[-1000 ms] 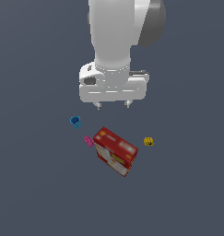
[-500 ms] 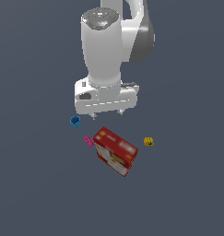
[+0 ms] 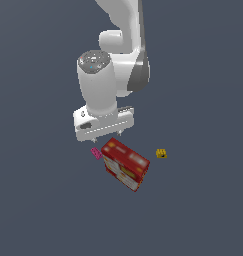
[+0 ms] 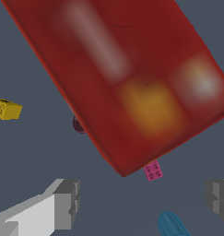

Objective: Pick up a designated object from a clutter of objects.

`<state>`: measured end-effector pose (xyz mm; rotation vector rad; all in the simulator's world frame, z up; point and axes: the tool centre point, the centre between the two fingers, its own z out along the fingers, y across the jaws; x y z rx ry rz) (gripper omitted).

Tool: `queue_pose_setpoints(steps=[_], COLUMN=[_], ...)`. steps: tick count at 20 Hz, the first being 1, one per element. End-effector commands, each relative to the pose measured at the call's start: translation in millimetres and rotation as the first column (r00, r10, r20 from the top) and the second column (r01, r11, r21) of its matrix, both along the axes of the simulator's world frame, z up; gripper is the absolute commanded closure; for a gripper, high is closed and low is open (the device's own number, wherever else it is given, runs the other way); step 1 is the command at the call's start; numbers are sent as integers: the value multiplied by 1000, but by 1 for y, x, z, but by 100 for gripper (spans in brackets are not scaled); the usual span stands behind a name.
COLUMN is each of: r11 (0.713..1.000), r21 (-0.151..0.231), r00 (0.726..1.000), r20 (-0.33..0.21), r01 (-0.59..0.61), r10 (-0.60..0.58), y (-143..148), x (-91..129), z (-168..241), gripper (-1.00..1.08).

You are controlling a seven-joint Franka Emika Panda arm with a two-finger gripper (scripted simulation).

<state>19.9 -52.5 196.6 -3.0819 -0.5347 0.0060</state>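
I see the tiny magenta-pink studded block [image 3: 96, 153] lying on the dark grey floor [image 3: 38, 210], just beside the lower corner of the big red box with yellow-white print [image 3: 125, 165], on the exterior view's left of it. My gripper [image 3: 107, 134] hangs above them, jaws spread wide and holding nothing; in the wrist view both fingers [image 4: 67, 203] stand well apart. I judge the block rigid, very light and small enough to skid or flip. I'd pinch its two long flat sides, keeping one finger clear of the box.
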Motion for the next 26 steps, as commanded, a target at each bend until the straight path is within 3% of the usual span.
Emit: queue_pose_setpoints(steps=[1, 14, 26], r11=[999, 960, 930], r21=[-1, -9, -13], r00=[999, 961, 930], r20=[2, 6, 6], r01=[-49, -278, -367], r10=[49, 278, 367], y=[-10, -55, -71], x=[-1, -16, -27], z=[-18, -101, -134], gripper=[-92, -92, -92])
